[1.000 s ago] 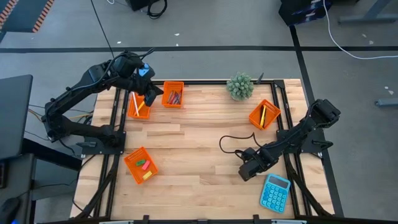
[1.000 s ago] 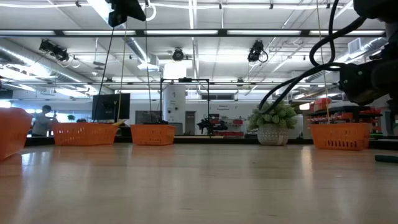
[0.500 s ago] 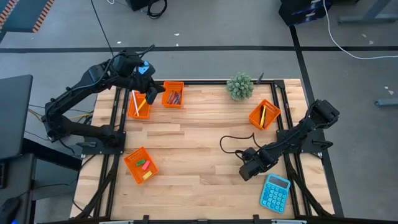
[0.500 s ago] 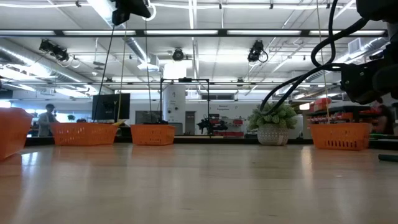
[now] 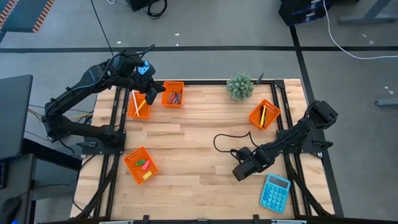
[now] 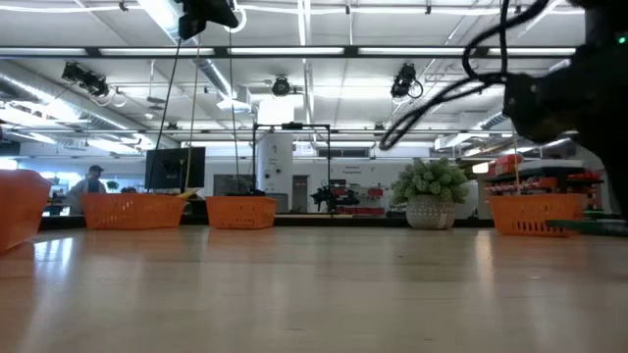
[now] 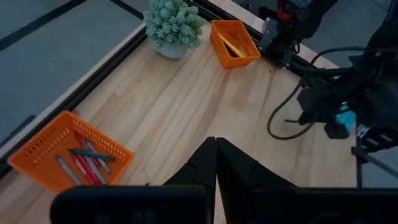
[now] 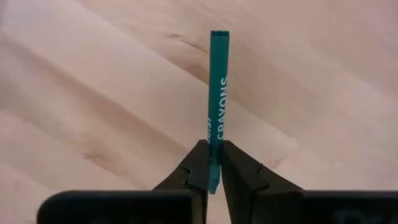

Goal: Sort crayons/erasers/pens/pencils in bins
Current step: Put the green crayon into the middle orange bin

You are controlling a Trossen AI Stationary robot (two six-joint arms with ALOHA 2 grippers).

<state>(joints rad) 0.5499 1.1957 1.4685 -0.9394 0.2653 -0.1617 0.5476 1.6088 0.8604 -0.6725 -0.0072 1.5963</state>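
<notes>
1. Right gripper is clamped on a teal crayon, low over the table toward the front right, near the blue calculator.
2. Crayon sticks straight out past the fingertips, above bare wood.
3. Left gripper is closed, empty, above the back-left bin holding pencils.
4. Neighbouring bin holds red, grey and green crayons.

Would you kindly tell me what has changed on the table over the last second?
The right gripper slid a little toward the table's left side and shut on a teal crayon. The left gripper stayed shut above the back-left bins; bins, plant and calculator did not move.
</notes>
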